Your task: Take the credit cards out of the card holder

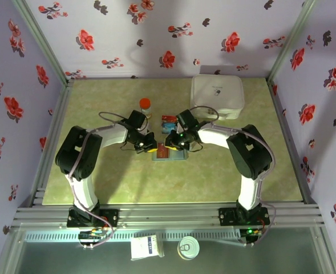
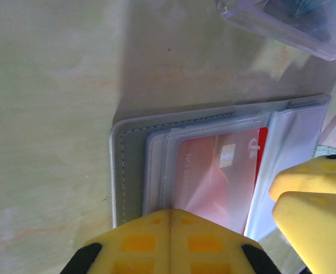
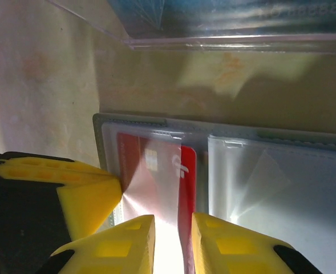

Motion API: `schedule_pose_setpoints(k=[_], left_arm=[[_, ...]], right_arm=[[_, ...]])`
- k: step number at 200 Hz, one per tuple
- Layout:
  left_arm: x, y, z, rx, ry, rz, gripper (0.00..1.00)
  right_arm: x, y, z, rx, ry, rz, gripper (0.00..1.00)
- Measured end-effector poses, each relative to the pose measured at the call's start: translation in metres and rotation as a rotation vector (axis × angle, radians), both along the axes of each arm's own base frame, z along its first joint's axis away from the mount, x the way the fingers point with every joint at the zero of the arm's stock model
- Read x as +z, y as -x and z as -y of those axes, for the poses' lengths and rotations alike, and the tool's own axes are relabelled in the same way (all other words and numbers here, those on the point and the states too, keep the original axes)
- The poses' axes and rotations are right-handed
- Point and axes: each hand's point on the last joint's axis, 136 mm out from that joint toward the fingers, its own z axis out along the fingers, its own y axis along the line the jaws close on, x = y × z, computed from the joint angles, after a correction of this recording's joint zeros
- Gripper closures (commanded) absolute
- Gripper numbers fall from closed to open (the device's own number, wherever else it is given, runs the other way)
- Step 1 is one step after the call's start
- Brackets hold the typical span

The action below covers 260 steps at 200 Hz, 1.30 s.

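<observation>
Straddling red card (image 3: 187, 177), right pincer (image 3: 173, 221) slightly spread, left pincer (image 2: 169, 214) pressed together, print blurred

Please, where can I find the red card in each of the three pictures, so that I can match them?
Top view: the red card is a small red patch near the picture's middle, on the left part of the card holder.
Left wrist view: lower middle, right of centre.
Right wrist view: lower half, left of centre.
Shared landmark: the grey card holder around it, with its stitched edge.
</observation>
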Motion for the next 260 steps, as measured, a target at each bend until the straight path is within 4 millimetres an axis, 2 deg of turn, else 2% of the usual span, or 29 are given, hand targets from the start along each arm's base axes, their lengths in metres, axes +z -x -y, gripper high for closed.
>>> schedule_pose_setpoints(k=[28,74,118,184,226,260], left_arm=[[0.000,0.000,0.000,-0.012,-0.001,0.007,1.00],[0.000,0.000,0.000,-0.015,-0.002,0.010,1.00],[0.000,0.000,0.000,-0.014,-0.004,0.011,0.99],[0.000,-0.001,-0.001,-0.012,-0.003,0.012,0.92],[0.001,-0.001,-0.001,-0.011,-0.001,0.014,0.87],[0.006,-0.001,-0.001,-0.011,0.002,0.021,0.93]], right_arm=[[-0.009,-0.001,-0.003,0.004,-0.007,-0.016,0.77],[-0.007,-0.005,-0.011,0.010,-0.037,-0.012,0.81],[-0.006,-0.006,-0.015,0.018,-0.061,-0.008,0.76],[-0.012,-0.001,-0.004,0.049,0.095,0.019,0.75],[-0.001,-0.001,-0.001,0.050,0.086,0.055,0.74],[0.018,0.002,0.001,0.037,0.055,0.089,0.73]])
